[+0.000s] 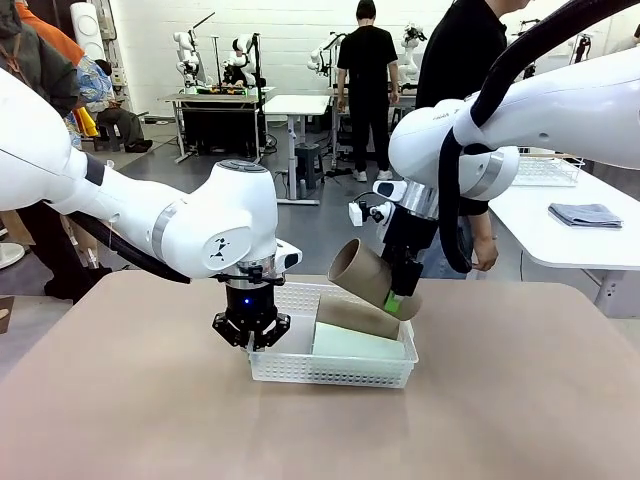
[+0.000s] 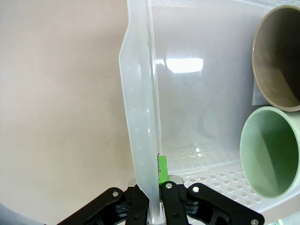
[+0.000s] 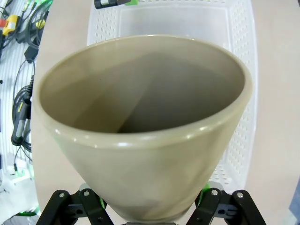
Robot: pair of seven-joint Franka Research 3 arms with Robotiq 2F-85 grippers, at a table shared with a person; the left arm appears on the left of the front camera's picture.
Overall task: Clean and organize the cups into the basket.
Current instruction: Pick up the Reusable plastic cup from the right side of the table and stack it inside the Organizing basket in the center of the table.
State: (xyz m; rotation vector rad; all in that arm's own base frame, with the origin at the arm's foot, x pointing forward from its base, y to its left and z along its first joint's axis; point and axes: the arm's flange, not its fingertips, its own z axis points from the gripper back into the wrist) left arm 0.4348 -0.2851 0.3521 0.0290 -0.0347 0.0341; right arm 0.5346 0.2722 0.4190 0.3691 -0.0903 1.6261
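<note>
Above the white basket [image 1: 300, 368] near the desk's [image 1: 120, 400] middle, the right gripper [image 1: 400, 297] clamps the tan cup [image 1: 368, 276] tilted, mouth up-left, over the lying mint cup [image 1: 355, 343], while the left gripper [image 1: 252, 335] pinches the basket's left wall.

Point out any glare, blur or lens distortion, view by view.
Left wrist view: bright ceiling-light glare on the basket floor, near wall soft. Right wrist view: wide-angle lens balloons the tan cup. Front view: sharp, evenly lit, soft shadow under the basket.
</note>
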